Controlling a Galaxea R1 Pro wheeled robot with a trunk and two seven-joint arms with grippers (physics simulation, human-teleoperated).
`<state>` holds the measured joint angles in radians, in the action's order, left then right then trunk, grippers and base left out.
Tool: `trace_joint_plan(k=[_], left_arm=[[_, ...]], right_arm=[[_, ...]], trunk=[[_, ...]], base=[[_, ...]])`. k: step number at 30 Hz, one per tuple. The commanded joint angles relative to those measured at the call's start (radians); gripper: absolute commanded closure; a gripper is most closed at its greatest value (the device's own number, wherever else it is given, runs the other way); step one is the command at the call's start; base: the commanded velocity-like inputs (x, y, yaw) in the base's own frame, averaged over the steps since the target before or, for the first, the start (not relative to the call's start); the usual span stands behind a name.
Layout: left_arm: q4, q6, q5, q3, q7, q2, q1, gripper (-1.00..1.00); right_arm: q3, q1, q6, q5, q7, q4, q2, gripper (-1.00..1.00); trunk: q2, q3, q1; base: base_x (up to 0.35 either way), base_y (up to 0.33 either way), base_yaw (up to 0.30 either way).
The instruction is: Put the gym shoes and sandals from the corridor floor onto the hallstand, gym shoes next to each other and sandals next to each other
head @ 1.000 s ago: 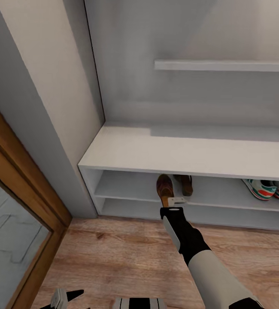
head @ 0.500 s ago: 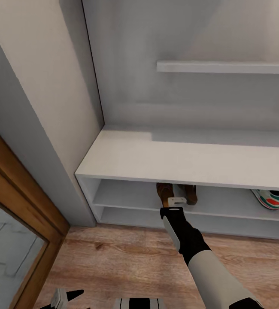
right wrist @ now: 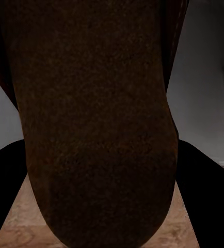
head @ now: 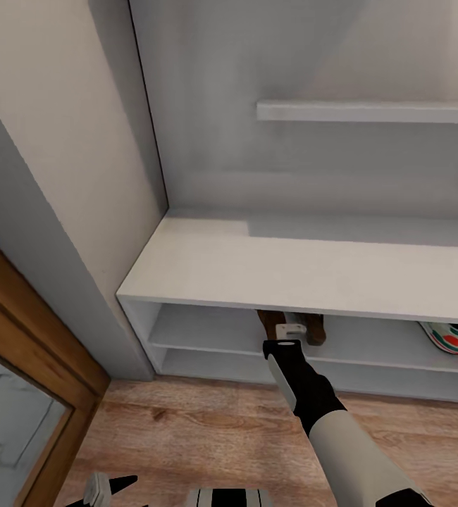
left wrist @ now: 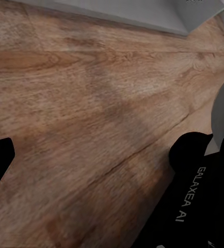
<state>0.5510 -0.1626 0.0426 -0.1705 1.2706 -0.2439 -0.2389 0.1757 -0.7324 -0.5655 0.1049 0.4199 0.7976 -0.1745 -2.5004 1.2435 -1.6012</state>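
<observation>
The pale grey hallstand (head: 271, 267) stands against the wall. My right gripper (head: 290, 329) reaches into its upper shelf slot, shut on a dark brown sandal (head: 265, 321) whose heel end shows under the top board. The second sandal (head: 316, 329) lies just to its right on the same shelf. In the right wrist view the held sandal (right wrist: 96, 129) sits between the black fingers (right wrist: 207, 196). The gym shoes (head: 449, 336) lie side by side further right in that slot. My left gripper (head: 106, 487) hangs open over the corridor floor (left wrist: 81, 93).
A wooden door frame (head: 32, 310) and a grey wall corner (head: 67, 232) close off the left. A floating shelf (head: 370, 111) sits above the hallstand's broad top. A lower shelf slot (head: 215, 362) runs beneath the shoes. Wood plank floor (head: 208, 436) lies in front.
The head view has shifted, so the hallstand's top edge sits lower in the picture. The held sandal and my right gripper now lie further under the top board.
</observation>
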Motion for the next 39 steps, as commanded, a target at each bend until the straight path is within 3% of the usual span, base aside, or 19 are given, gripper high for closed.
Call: trace_joint_plan(k=[1,32,33,39], left_arm=[[-0.001,-0.008,0.000,-0.001,0.003,0.000,0.000,-1.00],[-0.002,-0.008,0.003,-0.001,0.003,0.000,0.000,-1.00],[-0.002,-0.008,0.003,-0.001,0.003,0.000,0.000,-1.00],[-0.002,-0.008,0.005,-0.001,0.003,0.000,0.000,-1.00]], right_arm=[[0.003,0.000,-0.001,0.010,0.010,0.001,0.000,1.00],[0.004,0.000,-0.001,0.010,0.010,0.007,0.000,1.00],[0.004,0.000,-0.001,0.010,0.010,0.008,0.000,-1.00],[0.003,-0.001,-0.001,0.010,0.010,0.007,0.000,-1.00]], trunk=[[0.000,0.001,0.000],[0.000,0.001,0.000],[0.000,0.001,0.000],[0.000,0.001,0.000]], base=[[0.169,-0.102,0.000],[0.050,-0.005,0.000],[0.002,0.000,0.000],[0.000,0.000,0.000]])
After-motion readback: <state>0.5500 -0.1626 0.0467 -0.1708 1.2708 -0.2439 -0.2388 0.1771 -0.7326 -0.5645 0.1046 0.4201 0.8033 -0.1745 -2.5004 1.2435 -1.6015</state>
